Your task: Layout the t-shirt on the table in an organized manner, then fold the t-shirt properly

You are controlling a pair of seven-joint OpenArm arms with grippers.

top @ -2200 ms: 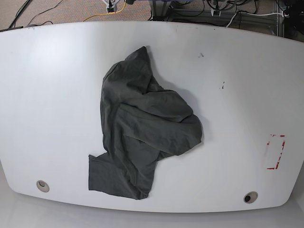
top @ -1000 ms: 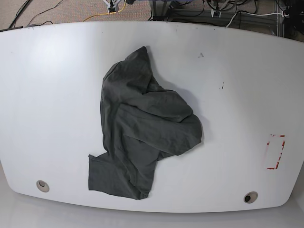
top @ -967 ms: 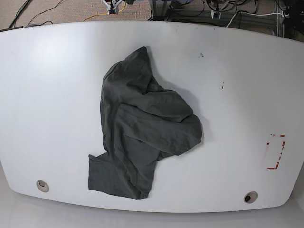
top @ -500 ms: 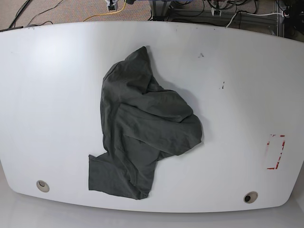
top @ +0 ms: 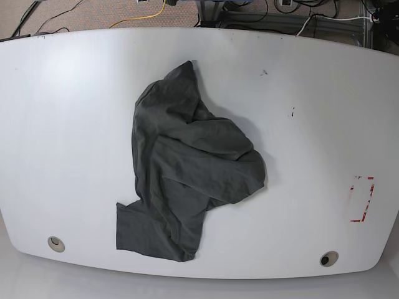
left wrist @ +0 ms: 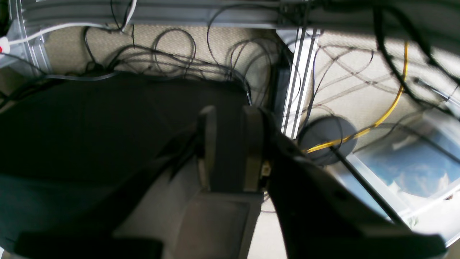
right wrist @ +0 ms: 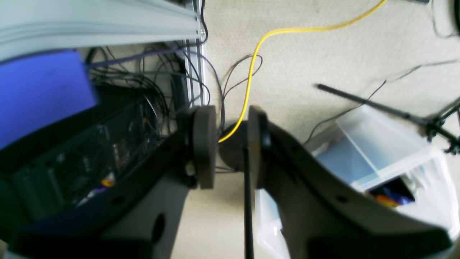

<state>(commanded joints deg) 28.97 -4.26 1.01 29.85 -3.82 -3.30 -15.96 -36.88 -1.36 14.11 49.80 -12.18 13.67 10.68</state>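
T-shirt lies crumpled mid-counter, untouched; both arms hang back over floor cables, left gripper nearly closed, right gripper slightly apart, both empty.

White table with a crumpled grey t-shirt on it

The glossy top has curved edges. The dark t-shirt lies bunched and wrinkled a little left of the middle, reaching down close to the near edge. Two round grommet holes sit near that edge, one at the left and one at the right. A red tape rectangle marks the right side, well apart from the shirt.
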